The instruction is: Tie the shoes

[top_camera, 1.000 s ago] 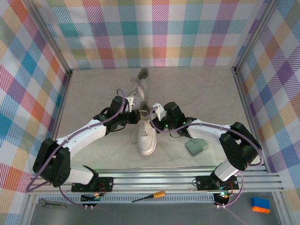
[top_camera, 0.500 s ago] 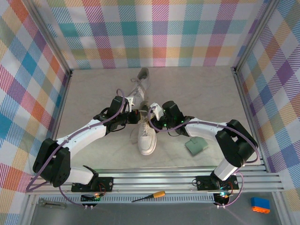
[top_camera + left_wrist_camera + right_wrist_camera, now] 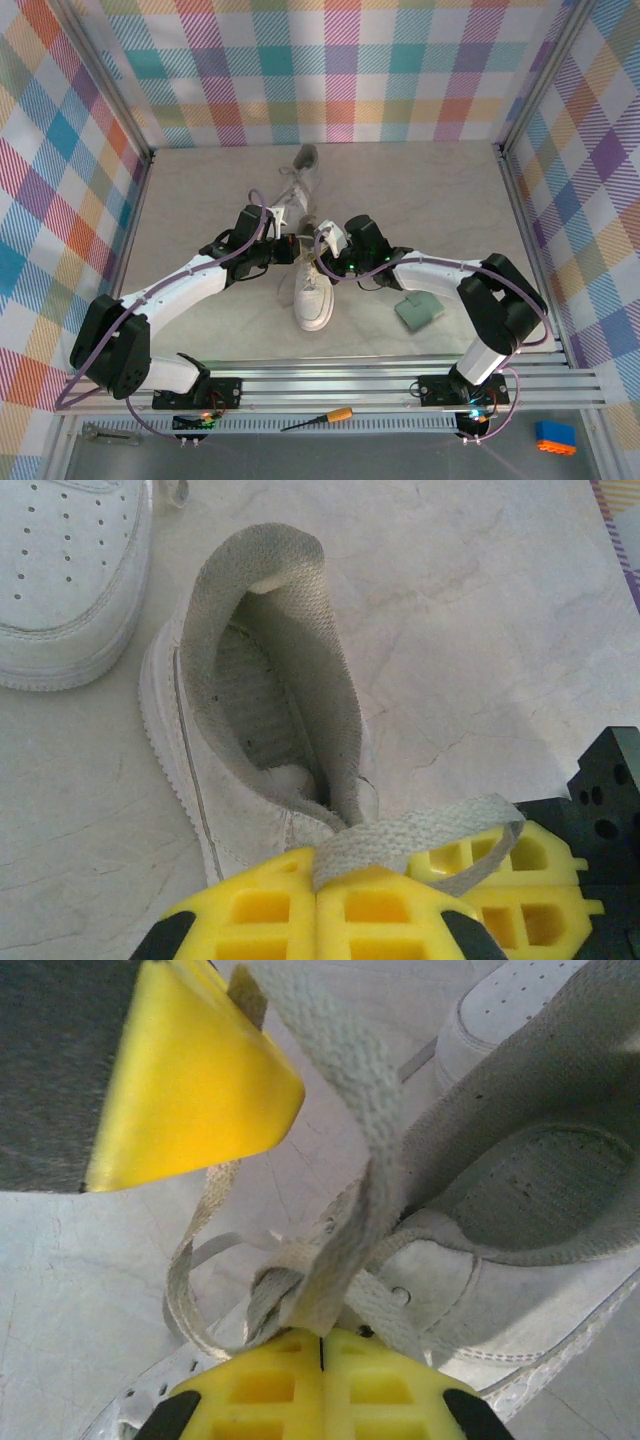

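Both claws are clamped shut on lace. The left claw (image 3: 316,880) has its yellow fingers pressed together over a flat white woven lace (image 3: 420,830) that trails off to one side. The right claw (image 3: 321,1352) pinches a second white lace strand (image 3: 350,1090) that rises steeply from the eyelets.

From above, the two meet over the heel end of the nearer white low-top leather sneaker (image 3: 313,295). It lies mid-table with its toe toward the arm bases. The farther white sneaker (image 3: 300,180) lies just beyond it, toward the back wall.

The step looks like drawing the two ends into a knot. To do it well, the strands should be pulled apart evenly and kept low, so the light shoe neither lifts nor skids across the pale marbled tabletop (image 3: 200,200). The loose loops by the eyelets (slack at present) want taking up before any cinching.

The grey-lined opening (image 3: 270,680) of the nearer sneaker gapes upward. As far as I can see, it holds nothing beyond its own ribbed insole.
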